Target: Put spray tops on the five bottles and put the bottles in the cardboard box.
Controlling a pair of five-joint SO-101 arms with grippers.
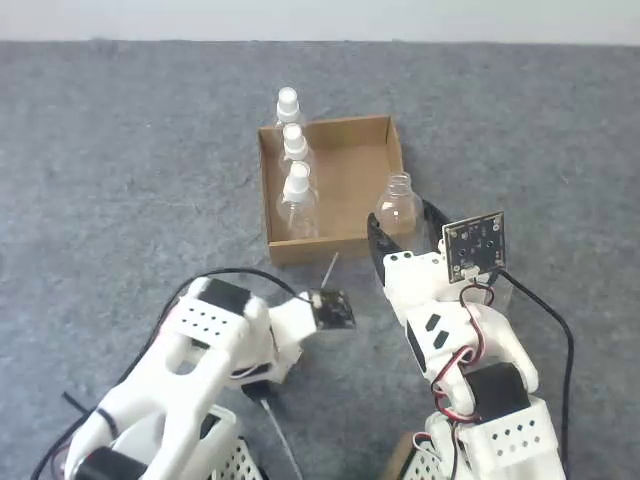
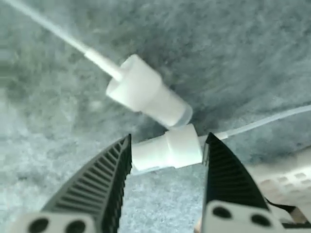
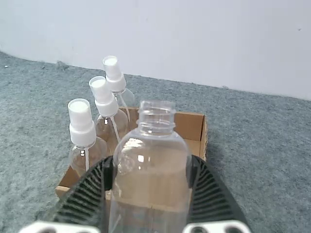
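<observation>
Plastic, light and stiff, the spray top [image 2: 167,150] lies in the left tool [image 2: 168,141] on the carpet [image 2: 243,58]; whether it is pinched I cannot tell. Its collar looks the safest hold, sparing the thin tube [image 2: 257,121]. Right tool [image 3: 150,162] clasps an uncapped bottle [image 3: 150,141] beside the box [image 1: 320,247].

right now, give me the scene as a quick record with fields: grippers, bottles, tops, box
left gripper: open around a spray top that lies on the carpet
loose spray top: on the carpet close beside the first one, tube attached
right gripper: holds the open bottle upright, beside the cardboard box
capped bottles: three in a row along one wall of the box
no top yet: the open bottle
</observation>
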